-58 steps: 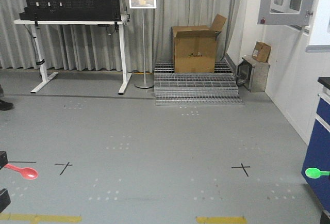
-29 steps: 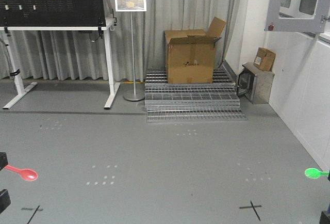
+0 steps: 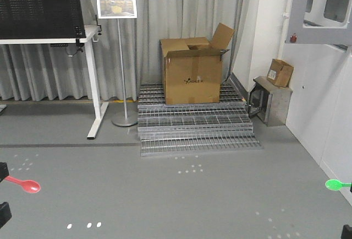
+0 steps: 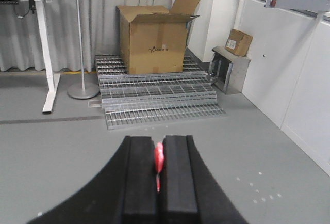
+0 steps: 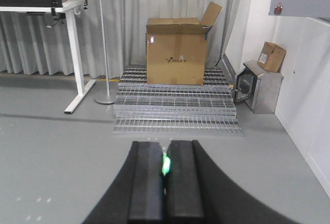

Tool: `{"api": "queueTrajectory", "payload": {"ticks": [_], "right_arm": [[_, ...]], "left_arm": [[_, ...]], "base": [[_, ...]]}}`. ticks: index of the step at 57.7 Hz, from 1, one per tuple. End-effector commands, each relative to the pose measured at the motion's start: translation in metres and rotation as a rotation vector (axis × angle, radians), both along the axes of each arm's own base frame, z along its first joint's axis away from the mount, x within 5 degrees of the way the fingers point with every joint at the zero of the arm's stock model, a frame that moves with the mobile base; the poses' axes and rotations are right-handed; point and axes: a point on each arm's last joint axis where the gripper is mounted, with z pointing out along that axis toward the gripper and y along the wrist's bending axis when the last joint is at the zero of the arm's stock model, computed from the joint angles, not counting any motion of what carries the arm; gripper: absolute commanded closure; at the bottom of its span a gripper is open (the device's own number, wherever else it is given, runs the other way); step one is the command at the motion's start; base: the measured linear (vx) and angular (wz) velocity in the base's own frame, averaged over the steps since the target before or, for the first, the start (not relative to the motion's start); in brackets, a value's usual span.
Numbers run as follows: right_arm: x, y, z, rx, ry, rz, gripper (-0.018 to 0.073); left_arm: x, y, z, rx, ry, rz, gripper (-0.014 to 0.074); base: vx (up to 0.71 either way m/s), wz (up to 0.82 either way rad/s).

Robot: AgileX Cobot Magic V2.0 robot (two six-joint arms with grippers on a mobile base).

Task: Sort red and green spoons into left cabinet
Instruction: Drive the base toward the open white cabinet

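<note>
Plainly, left tool [image 4: 159, 145] clamps the red spoon [image 4: 159, 159]; right tool [image 5: 165, 149] seemingly pinches the green spoon [image 5: 165, 164].

1. A spoon [image 4: 159, 158] sits squeezed between the two fingers of the left claw [image 4: 159, 144], poking forward.
2. The other spoon [image 5: 165, 164] sits the same way in the right claw [image 5: 164, 147].
3. Far ahead of both claws, a box [image 3: 192, 79] stands on stacked grates [image 3: 195, 134].
4. Ahead and left: a sign stand [image 3: 121, 68], then a table [image 3: 44, 41].

One red spoon [image 3: 25, 185], one green spoon [image 3: 335, 184], two cardboard boxes [image 3: 192, 76] [image 3: 279, 72], one sign stand [image 3: 116, 5]
</note>
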Motion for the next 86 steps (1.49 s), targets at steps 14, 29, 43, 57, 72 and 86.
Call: {"api": "queueTrajectory", "payload": {"ticks": [14,29,43,57,72,86], "right_arm": [[0.0002,0.0013,0.0211,0.009,-0.127,0.014,0.0562],[0.0012,0.0013,0.0203,0.008,-0.122,0.014,0.0562],[0.0015,0.0014,0.02,0.008,-0.12,0.014,0.0562],[0.0015,0.0014,0.02,0.008,-0.12,0.014,0.0562],[0.0015,0.0014,0.02,0.008,-0.12,0.014,0.0562],[0.0015,0.0014,0.02,0.008,-0.12,0.014,0.0562]], "left_arm": [[-0.0005,-0.0014,0.019,-0.031,-0.118,-0.01,0.0603],[-0.0005,-0.0014,0.019,-0.031,-0.118,-0.01,0.0603],[-0.0005,-0.0014,0.019,-0.031,-0.117,-0.01,0.0603],[-0.0005,-0.0014,0.019,-0.031,-0.118,-0.01,0.0603],[-0.0005,-0.0014,0.019,-0.031,-0.118,-0.01,0.0603],[-0.0005,-0.0014,0.019,-0.031,-0.118,-0.01,0.0603]], "base": [[0.68,-0.05],[0.67,-0.03],[0.63,-0.07],[0.61,-0.13],[0.56,-0.15],[0.51,-0.3]]}}
